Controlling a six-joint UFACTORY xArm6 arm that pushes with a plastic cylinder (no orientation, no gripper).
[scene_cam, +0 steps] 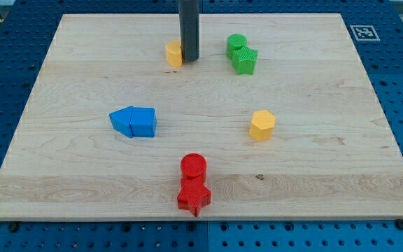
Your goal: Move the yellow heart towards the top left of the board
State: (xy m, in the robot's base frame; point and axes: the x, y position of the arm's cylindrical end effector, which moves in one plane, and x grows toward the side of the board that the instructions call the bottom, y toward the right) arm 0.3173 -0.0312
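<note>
The yellow heart [174, 53] lies near the view's top, a little left of centre, on the wooden board [82, 77]. My tip [189, 58] stands right against the heart's right side and hides part of it. The rod rises straight up out of the view's top.
A green cylinder [236, 45] and a green star [244, 61] touch each other right of the tip. A yellow hexagon [262, 125] lies right of centre. Two blue blocks [133, 122] sit together at left of centre. A red cylinder [194, 167] and red star [194, 197] sit near the bottom.
</note>
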